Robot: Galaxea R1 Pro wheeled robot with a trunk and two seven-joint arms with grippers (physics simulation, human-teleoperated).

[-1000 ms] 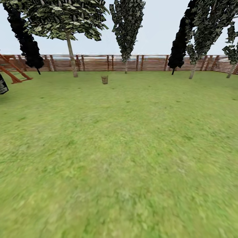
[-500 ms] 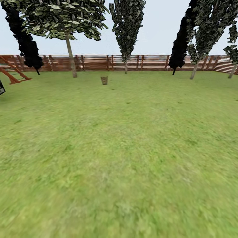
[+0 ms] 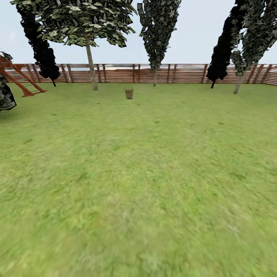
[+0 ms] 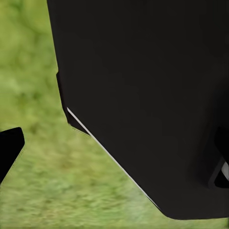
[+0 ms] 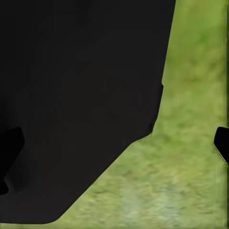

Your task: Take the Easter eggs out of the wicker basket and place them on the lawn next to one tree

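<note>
One wicker basket (image 3: 129, 94), one wooden playset (image 3: 19, 79) – five trees along one fence (image 3: 184, 74)

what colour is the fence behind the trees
Reddish brown, with horizontal wooden slats; the fence shows best in the head view.

Open lawn (image 3: 146, 173) ahead; far wicker basket (image 3: 129, 94) beside tree (image 3: 91, 65); fence (image 3: 184, 74) behind.

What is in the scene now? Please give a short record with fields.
setting: garden lawn with wooden fence
wicker basket: far off on the grass, near the fence
eggs: too small to tell
nearest tree to basket: pale-trunked tree
playset: at the head view's left edge
grippers: both open
</note>
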